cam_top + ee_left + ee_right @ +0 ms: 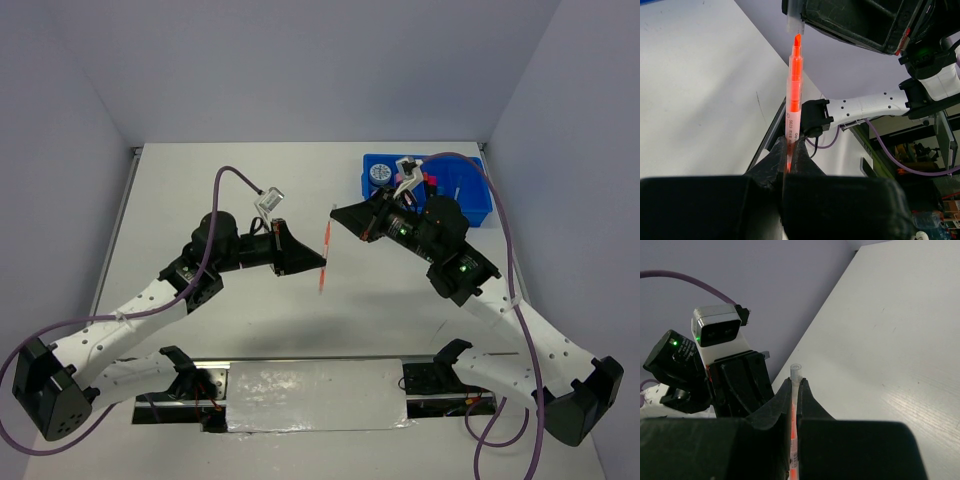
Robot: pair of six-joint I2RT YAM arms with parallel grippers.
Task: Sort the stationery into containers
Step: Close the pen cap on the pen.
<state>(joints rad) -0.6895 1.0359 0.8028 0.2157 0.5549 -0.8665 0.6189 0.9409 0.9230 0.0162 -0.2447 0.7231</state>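
While the thin orange plastic pen (793, 100) hangs in the air above the white desk (200, 180), well apart from the shallow bright-blue compartment tray (478, 212), we judge it light, stiff and slick, so it may pivot. The left end effector (320, 266) pinches its lower barrel and the right end effector (335, 213) its clear cap end. We'd favour mid-barrel.

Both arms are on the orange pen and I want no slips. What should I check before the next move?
1. Left gripper shut on the orange pen: ok.
2. Right gripper shut on the clear cap: ok.
3. Cap seated over the tip: not ok, tip shows below it.
4. Pen clear of the table: ok.
5. Free compartment in the blue tray: cannot tell, partly hidden.
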